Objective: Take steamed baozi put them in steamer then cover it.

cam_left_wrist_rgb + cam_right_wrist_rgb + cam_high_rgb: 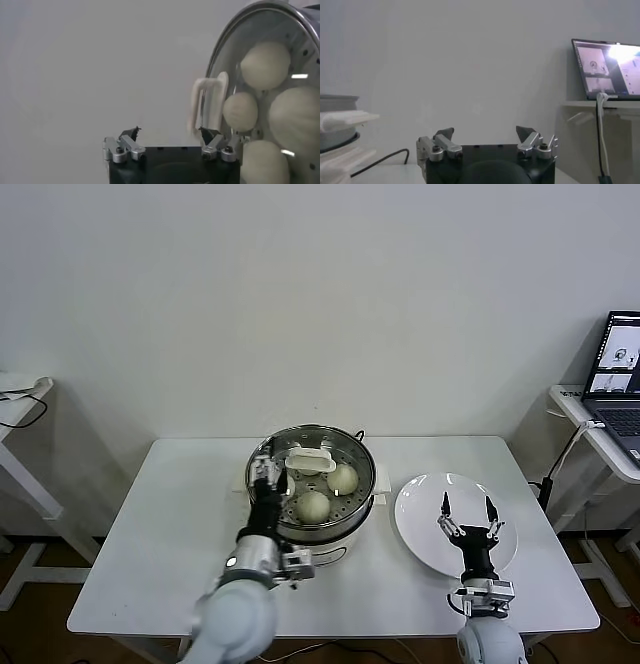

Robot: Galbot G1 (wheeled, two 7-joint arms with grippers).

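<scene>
Open left claw (170, 135) beside the cover (235, 65)'s white handle (207, 102), baozi (265, 65) beneath glass.

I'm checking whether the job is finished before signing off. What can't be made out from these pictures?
- Fourth baozi: head view shows only two clearly, since the cover's white handle and the left gripper hide the rest.
- Cover's seating on the steamer: the left wrist view cuts off its rim at the edge.
- Steamer base controls: hidden behind the left arm.
- Plate beneath the open right gripper: partly covered.

bare lab room, plain white wall (320, 294), white table (180, 514), laptop (622, 374) on side desk
</scene>
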